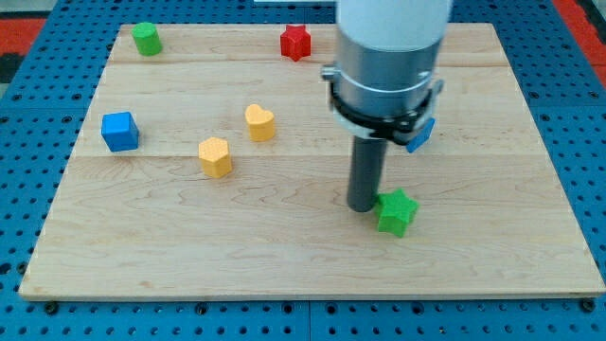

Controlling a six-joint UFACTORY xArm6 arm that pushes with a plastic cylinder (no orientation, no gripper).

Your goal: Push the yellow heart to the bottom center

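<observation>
One green star [397,211] touches my tip [361,206]; yellow heart [259,122] well apart.

Counter [142,265], contents by position:
- Green block [145,39]: top left corner.
- Red star [295,43]: top edge, near centre.
- Blue cube [120,131]: left side, mid-height.
- Yellow heart [260,122]: left of centre.
- Yellow block [215,156]: just below and left of the heart, apart from it.
- Blue block [421,134]: right of centre, partly hidden behind the arm.
- Green star [397,211]: lower right of centre.
- My tip [361,206]: against the green star's left side, well right of the heart.
</observation>
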